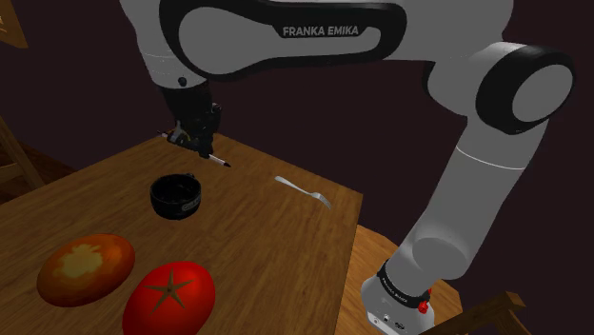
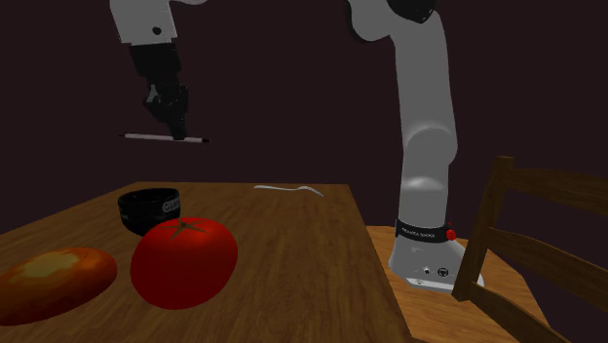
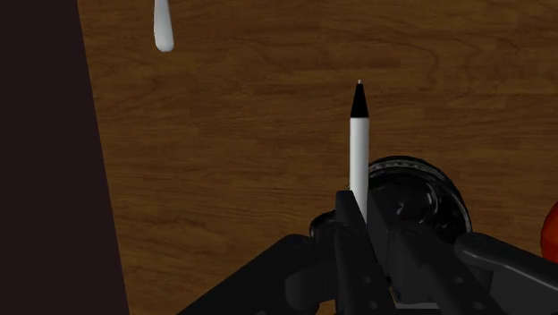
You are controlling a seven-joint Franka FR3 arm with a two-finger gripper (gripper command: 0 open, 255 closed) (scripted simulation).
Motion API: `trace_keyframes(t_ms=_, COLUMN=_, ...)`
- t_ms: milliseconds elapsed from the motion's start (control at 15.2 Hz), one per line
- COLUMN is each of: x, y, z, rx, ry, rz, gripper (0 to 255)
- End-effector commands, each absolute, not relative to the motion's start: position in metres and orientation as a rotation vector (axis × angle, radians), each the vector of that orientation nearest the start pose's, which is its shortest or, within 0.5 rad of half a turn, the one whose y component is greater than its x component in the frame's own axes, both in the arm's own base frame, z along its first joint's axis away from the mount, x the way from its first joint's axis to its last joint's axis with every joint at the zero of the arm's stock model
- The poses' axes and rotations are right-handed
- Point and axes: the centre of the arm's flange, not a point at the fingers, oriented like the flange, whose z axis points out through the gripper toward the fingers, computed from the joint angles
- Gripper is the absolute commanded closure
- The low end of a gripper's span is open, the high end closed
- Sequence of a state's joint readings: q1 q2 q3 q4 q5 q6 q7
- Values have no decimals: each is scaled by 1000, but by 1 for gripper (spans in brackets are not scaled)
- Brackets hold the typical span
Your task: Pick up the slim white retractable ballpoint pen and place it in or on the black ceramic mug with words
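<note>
- Two likely failures, both from a long pen (image 3: 359,143) lying level, clamped crosswise between the shut jaws: bouncing off the mug, or missing it outright.
- Closest in: pinched on a thin round barrel, dark tip well out ahead of the jaws, tail out behind. Could swivel in the pinch on any nudge or quick move.
- Right under the jaws, a little to one side: low, wide black mug (image 1: 176,195), opening up. Let go level from this height, would probably strike the rim and skip onto the table (image 1: 257,238).
- Not centred, judging by the wrist view: mug half hidden under the gripper (image 3: 360,224), pen tip reaching past its rim. Calls for a shift over the opening, then a descent, perhaps a tilt, tip down.
- Farther from the jaws: red tomato (image 1: 169,297) beyond the mug, white fork (image 1: 303,190) off the other way, table edge past that. Risk of a loose pen rolling over that edge.
- Pose: hand pointing down, well clear of the table; forearm nearly level high up; elbow raised; last link dropping to the stand (image 1: 395,309).
</note>
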State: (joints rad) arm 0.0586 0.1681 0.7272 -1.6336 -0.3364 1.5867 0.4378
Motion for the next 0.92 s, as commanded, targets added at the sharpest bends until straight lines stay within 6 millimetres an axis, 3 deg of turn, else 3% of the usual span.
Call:
trace_keyframes(t_ms=0, x=459, y=373, z=517, rx=-3359, ry=-653, rz=18, gripper=255)
trace_keyframes(t_ms=858, x=459, y=373, z=448, rx=-3359, ry=-653, rz=18, gripper=255)
